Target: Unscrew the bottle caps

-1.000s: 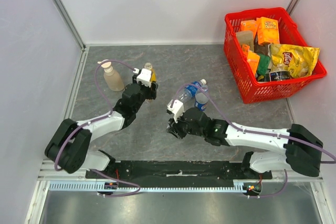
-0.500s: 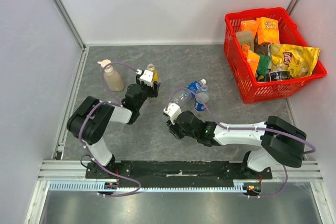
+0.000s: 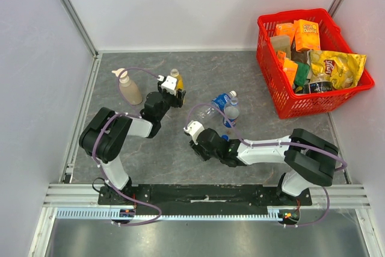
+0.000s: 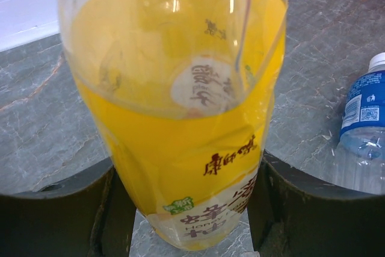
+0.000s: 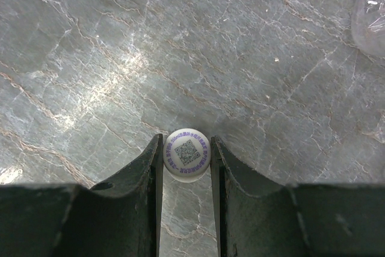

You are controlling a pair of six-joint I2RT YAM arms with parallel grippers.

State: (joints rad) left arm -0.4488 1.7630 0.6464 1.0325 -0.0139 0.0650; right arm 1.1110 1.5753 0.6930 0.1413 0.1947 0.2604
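The juice bottle (image 4: 180, 118), empty with a yellow label, stands between my left gripper's (image 4: 186, 209) dark fingers (image 4: 54, 209), which close on its sides. In the top view the left gripper (image 3: 175, 92) holds it (image 3: 175, 80) at the back left. My right gripper (image 5: 187, 167) is shut on a white cap (image 5: 187, 154) with a printed code, just over the table. In the top view the right gripper (image 3: 195, 144) is near the middle and the cap is hidden. Two clear blue-labelled bottles (image 3: 225, 108) lie behind it; one keeps a white cap (image 3: 233, 94). A small blue cap shows just behind my right gripper.
A beige pump-top soap bottle (image 3: 128, 88) stands left of the juice bottle. A red basket (image 3: 272, 91) full of snack packs sits at the back right. One clear bottle also shows in the left wrist view (image 4: 364, 130) and at the right wrist view's corner (image 5: 370, 16).
My right gripper has come down toward the table with the white cap, still near the clear bottles. My left arm has folded back while its gripper stays on the juice bottle, which shifted slightly farther.
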